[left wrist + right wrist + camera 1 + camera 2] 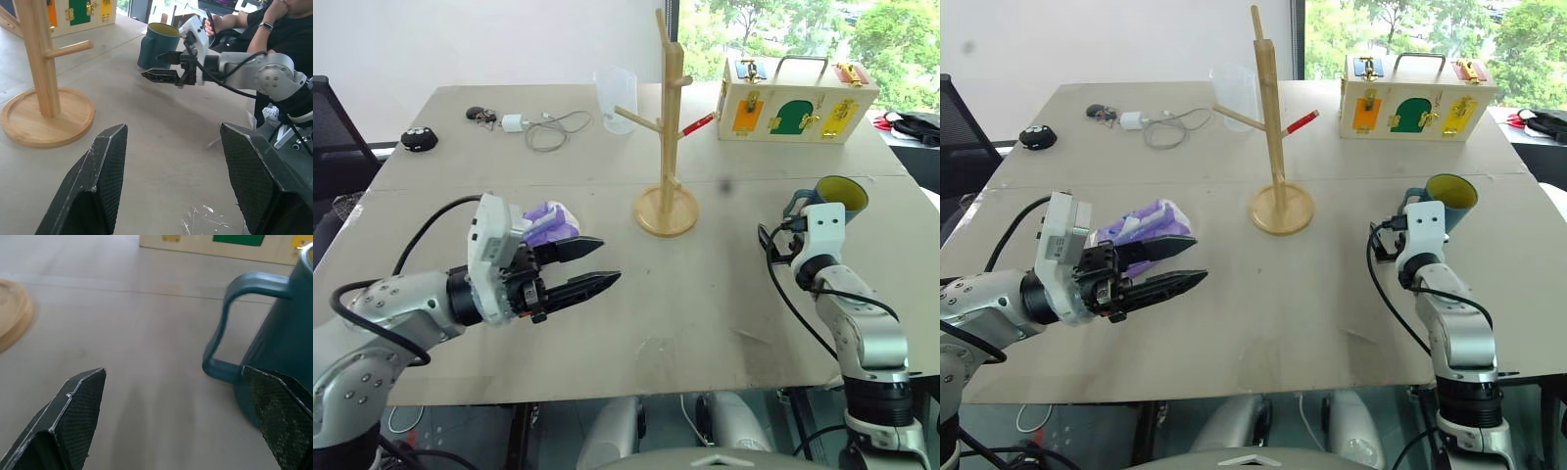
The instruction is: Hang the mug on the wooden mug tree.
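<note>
I see one mug [837, 196] on the table [705, 294]. It is blue-green outside and yellow inside. It stands upright on my right side, well apart from the one wooden mug tree [668, 137]. The tree stands in the middle of the table on its round base, and no mug hangs on it. I can count three pegs on it for sure.

I have two claws. My right gripper [176, 418] has its two fingers spread wide and holds nothing. It sits just beside the mug, with the mug's one loop handle [230, 328] in front of the gap between the fingers. One finger looks very near the mug's side, but I cannot tell if it touches.

My left gripper [587, 266] hangs over the table's left side, pointing toward the middle. Its two fingers are apart and hold nothing. One purple packet [548, 220] lies just behind it.

Far back I see one wooden box with coloured doors [798, 103], one clear cup [615, 98] and one white cable [548, 127].
</note>
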### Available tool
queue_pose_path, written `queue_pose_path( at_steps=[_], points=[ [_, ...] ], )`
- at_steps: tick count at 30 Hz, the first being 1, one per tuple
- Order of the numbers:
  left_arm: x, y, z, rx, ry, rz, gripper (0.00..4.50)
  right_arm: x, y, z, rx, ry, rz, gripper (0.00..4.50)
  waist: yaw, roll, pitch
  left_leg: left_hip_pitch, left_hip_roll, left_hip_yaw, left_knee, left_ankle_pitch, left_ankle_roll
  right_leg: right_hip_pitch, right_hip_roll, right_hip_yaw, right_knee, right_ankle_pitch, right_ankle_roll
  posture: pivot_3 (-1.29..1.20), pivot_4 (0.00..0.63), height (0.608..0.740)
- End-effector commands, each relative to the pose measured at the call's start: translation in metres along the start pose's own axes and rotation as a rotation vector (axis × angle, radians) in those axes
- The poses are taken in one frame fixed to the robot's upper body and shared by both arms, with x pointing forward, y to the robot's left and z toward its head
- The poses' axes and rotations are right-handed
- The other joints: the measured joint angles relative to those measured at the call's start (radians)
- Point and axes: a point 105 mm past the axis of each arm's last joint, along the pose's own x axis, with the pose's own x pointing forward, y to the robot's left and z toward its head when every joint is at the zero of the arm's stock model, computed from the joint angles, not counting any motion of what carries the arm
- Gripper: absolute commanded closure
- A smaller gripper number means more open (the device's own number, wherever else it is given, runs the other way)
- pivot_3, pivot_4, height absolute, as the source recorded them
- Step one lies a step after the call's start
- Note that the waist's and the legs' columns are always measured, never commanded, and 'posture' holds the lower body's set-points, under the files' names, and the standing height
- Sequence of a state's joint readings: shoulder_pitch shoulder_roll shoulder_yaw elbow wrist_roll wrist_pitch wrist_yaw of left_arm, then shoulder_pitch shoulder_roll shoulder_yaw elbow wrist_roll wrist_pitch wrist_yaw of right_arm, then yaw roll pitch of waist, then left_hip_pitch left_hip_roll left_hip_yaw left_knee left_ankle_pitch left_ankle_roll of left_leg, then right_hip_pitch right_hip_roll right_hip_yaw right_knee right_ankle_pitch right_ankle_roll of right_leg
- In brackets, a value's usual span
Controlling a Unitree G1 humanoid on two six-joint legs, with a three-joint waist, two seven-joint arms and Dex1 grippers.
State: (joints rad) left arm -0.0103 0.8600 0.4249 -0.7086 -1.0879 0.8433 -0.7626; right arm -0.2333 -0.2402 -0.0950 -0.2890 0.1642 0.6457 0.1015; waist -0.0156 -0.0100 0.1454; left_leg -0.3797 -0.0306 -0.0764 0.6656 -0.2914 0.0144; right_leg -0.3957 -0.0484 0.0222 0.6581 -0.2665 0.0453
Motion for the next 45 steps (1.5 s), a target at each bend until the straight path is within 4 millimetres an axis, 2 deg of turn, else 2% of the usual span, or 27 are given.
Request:
queue_pose_path(
  at_steps=[1,13,16,17,19,24,25,29,31,33,36,40,45],
  points=[
    [0.001,0.001,0.005,0.060,-0.023,0.007,1.46,0.007,-0.001,0.015,-0.009,-0.062,-0.036,0.00,0.000,0.000,0.000,0.000,0.000,0.000,0.000,0.000,0.000,0.000,0.000,0.000,0.000,0.000,0.000,0.00,0.150,0.740],
    [0.002,-0.002,-0.004,0.124,-0.005,0.017,1.46,0.031,-0.010,0.022,0.017,-0.079,-0.141,0.00,-0.002,0.000,0.000,0.000,0.000,0.000,0.000,0.000,0.000,-0.001,0.001,0.000,0.000,0.000,0.000,0.00,0.150,0.740],
    [0.002,-0.002,-0.004,0.126,-0.011,0.026,1.33,0.035,-0.014,0.019,0.012,-0.071,-0.166,0.74,-0.001,0.000,0.000,0.000,0.000,0.001,0.000,0.000,0.000,-0.001,0.001,0.000,0.000,0.000,0.000,0.00,0.150,0.740],
    [0.001,-0.001,-0.004,0.126,-0.012,0.030,1.33,0.036,-0.014,0.019,0.015,-0.072,-0.166,1.27,0.000,0.000,0.000,0.000,0.000,0.001,0.000,0.000,0.000,-0.001,0.001,0.000,0.000,0.000,0.000,0.00,0.150,0.740],
    [0.000,0.000,-0.004,0.127,-0.013,0.039,1.33,0.038,-0.016,0.019,0.023,-0.079,-0.165,1.88,-0.001,0.000,0.000,0.000,0.000,0.000,0.000,0.000,0.000,-0.001,0.001,0.000,0.000,0.000,0.000,0.00,0.150,0.740],
    [-0.002,-0.001,-0.003,0.107,-0.034,0.058,1.33,0.037,-0.021,0.020,0.024,-0.091,-0.166,4.26,-0.002,0.001,0.000,0.000,0.000,0.001,0.000,0.000,0.000,-0.001,0.001,0.000,0.000,0.000,0.000,0.00,0.150,0.740],
    [-0.002,-0.001,-0.003,0.102,-0.037,0.060,1.33,0.037,-0.021,0.020,0.023,-0.094,-0.163,4.45,-0.004,0.001,0.000,0.000,0.000,0.001,0.000,0.000,0.000,-0.001,0.001,0.000,0.000,0.000,0.000,0.00,0.150,0.740],
    [-0.003,0.009,-0.007,0.217,-0.028,0.182,1.33,0.029,-0.012,0.029,0.011,-0.121,-0.052,4.45,-0.003,0.001,0.001,0.000,0.000,0.001,-0.001,0.000,0.000,-0.001,0.001,0.001,0.000,0.000,0.000,0.00,0.150,0.740],
    [-0.004,0.008,-0.004,0.181,-0.132,0.194,1.33,0.018,0.006,0.043,-0.012,-0.147,0.131,4.45,-0.002,0.002,0.001,0.000,0.000,0.001,-0.001,0.000,0.000,-0.001,0.001,0.002,0.000,0.000,0.000,0.00,0.150,0.740],
    [-0.009,0.009,-0.009,0.156,-0.135,0.206,1.33,0.000,0.030,0.056,-0.076,-0.151,0.335,4.45,0.000,0.004,0.002,-0.001,0.000,0.001,-0.001,0.000,0.001,-0.001,-0.001,0.002,-0.001,0.000,0.000,0.00,0.150,0.740],
    [-0.017,0.008,-0.017,0.112,-0.104,0.196,1.33,-0.023,0.053,0.069,-0.158,-0.132,0.507,4.45,-0.002,0.003,0.002,-0.001,0.001,0.000,-0.001,-0.001,0.001,-0.001,-0.002,0.003,-0.001,0.000,0.000,0.00,0.150,0.740],
    [-0.023,0.008,-0.021,0.094,-0.105,0.191,1.33,-0.035,0.077,0.082,-0.195,-0.135,0.596,4.45,-0.001,0.003,0.002,0.000,0.001,-0.001,-0.001,-0.003,0.005,0.000,-0.002,0.002,-0.001,0.000,0.000,0.00,0.150,0.740],
    [-0.024,0.007,-0.021,0.097,-0.106,0.183,1.33,-0.032,0.081,0.102,-0.198,-0.151,0.645,4.45,0.004,0.003,0.002,-0.001,0.000,-0.001,0.001,-0.001,0.002,0.000,-0.003,0.001,-0.001,0.000,0.000,0.00,0.150,0.740]
  ],
)
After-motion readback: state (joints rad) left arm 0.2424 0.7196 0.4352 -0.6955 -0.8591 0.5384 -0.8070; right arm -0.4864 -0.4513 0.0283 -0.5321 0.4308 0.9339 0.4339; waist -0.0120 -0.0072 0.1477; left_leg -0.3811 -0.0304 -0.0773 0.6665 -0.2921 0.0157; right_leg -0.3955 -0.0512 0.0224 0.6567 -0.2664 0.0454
